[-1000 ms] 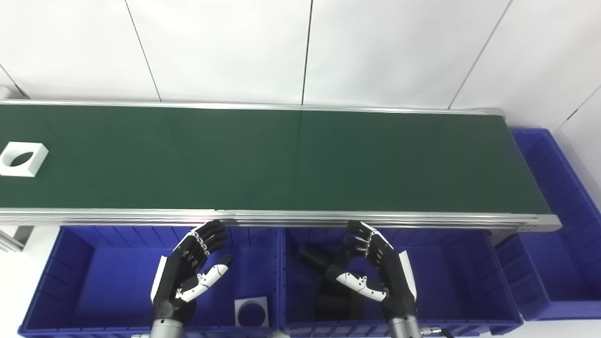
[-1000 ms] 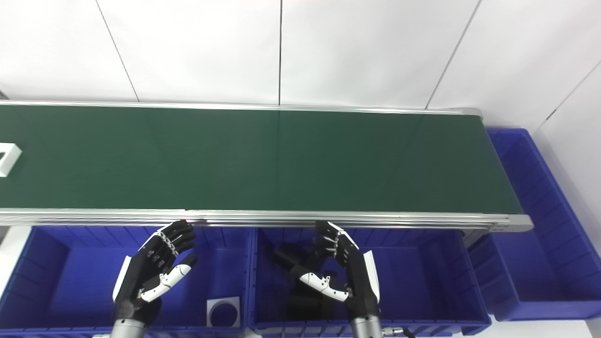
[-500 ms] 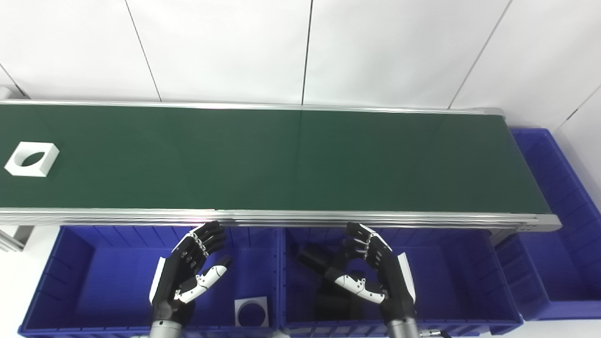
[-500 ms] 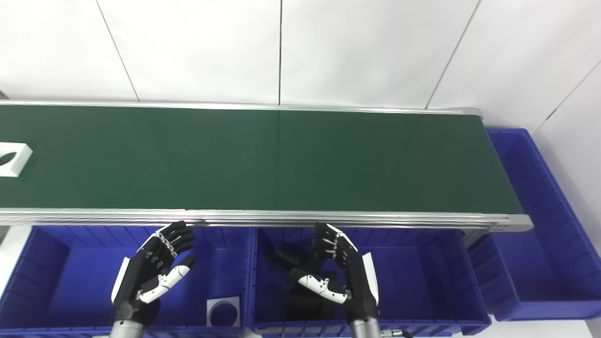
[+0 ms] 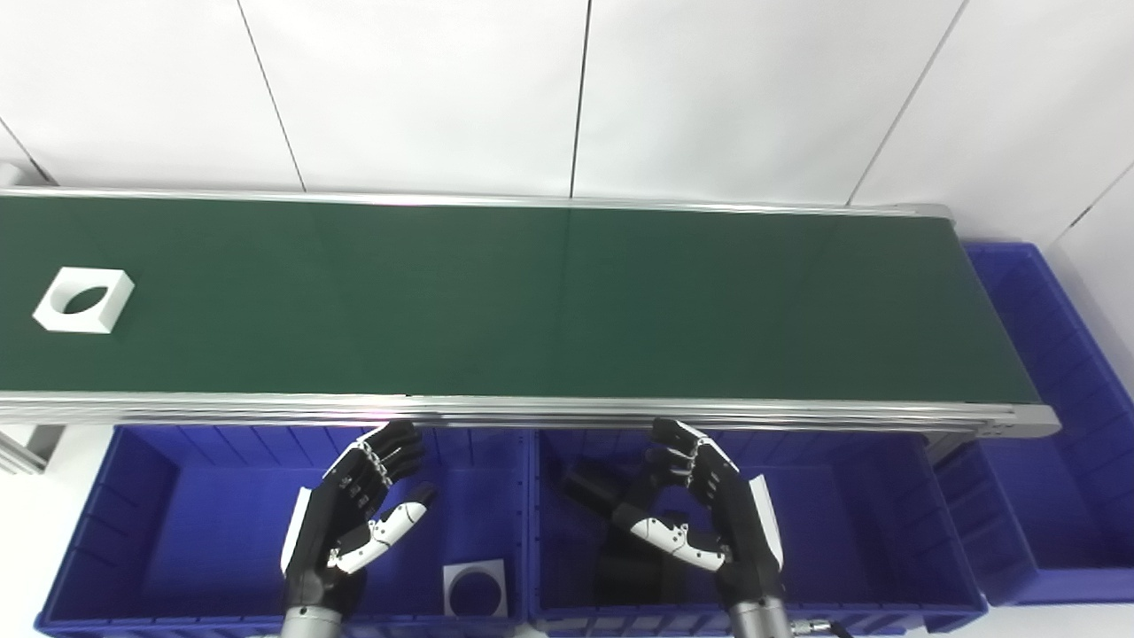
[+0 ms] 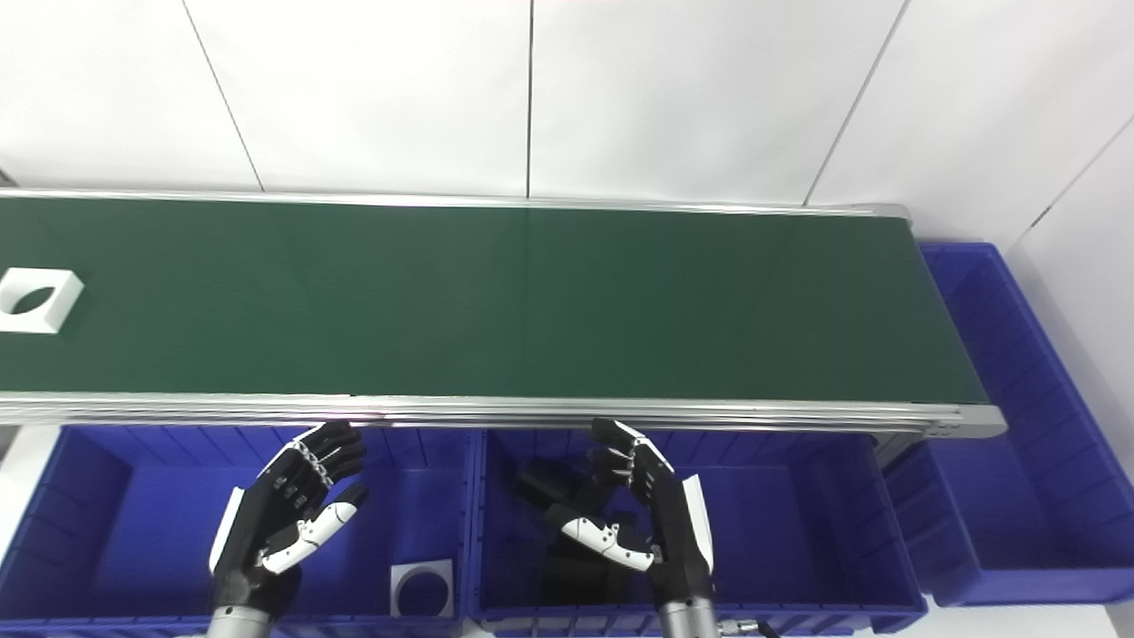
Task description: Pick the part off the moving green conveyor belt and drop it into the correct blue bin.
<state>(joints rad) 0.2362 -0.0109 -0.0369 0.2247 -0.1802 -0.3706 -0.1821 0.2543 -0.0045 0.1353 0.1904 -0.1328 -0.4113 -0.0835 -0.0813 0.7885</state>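
Waiting step: the left hand (image 5: 350,523) and right hand (image 5: 709,514) hover empty with fingers apart over the blue plastic bins (image 5: 159,532), while the white square block with a round hole (image 5: 84,299) rides the green conveyor belt (image 5: 567,301) far to the left hand's left, so the next move likely calls for timing a reach.

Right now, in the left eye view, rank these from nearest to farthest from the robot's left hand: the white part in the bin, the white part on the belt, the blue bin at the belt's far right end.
Measured from the left hand:
1. White part in the bin, just to its lower right.
2. White part on the belt, up at the far left.
3. Blue bin at the belt's right end, far across to the right.
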